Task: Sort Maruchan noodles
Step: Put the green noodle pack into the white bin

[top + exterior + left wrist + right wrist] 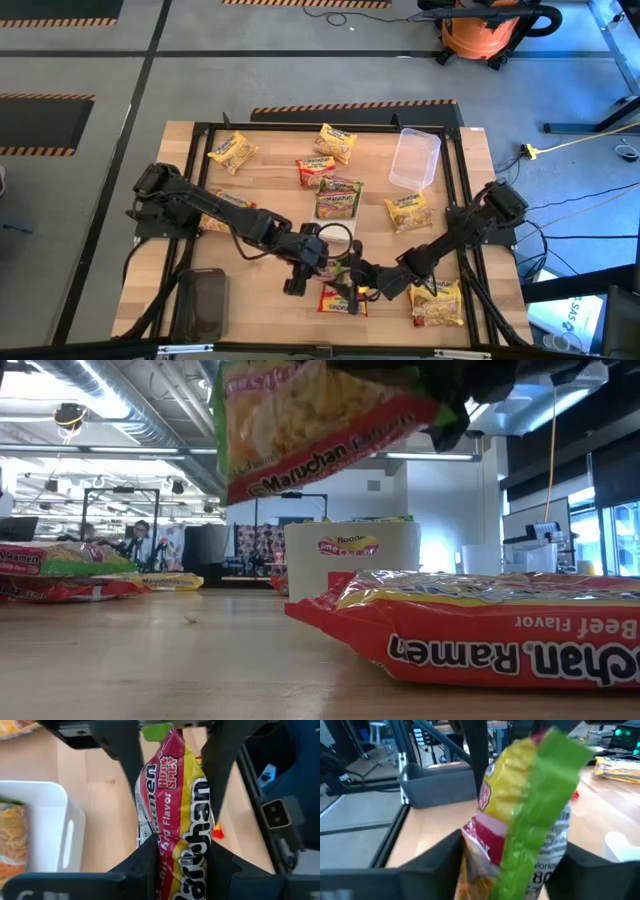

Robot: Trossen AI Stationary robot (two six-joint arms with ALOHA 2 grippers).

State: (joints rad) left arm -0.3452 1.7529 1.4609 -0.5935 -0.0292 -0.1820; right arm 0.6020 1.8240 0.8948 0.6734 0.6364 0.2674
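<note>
Mid-handover, apparently: green-edged packet [345, 268] held aloft near table's front edge, pinched between left gripper [172, 865] fingers. Right gripper [510, 865] fingers spread around same packet, apparently letting go. Next, probably: carry to matching pile.

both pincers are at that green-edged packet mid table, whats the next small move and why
Probably the right pincer should back away from the Hot & Spicy packet. The left pincer has its fingers pressed on both sides of the packet, which hangs above the table in the low view, while the right fingers stand wide of it. That looks like a handover nearly done.
</note>
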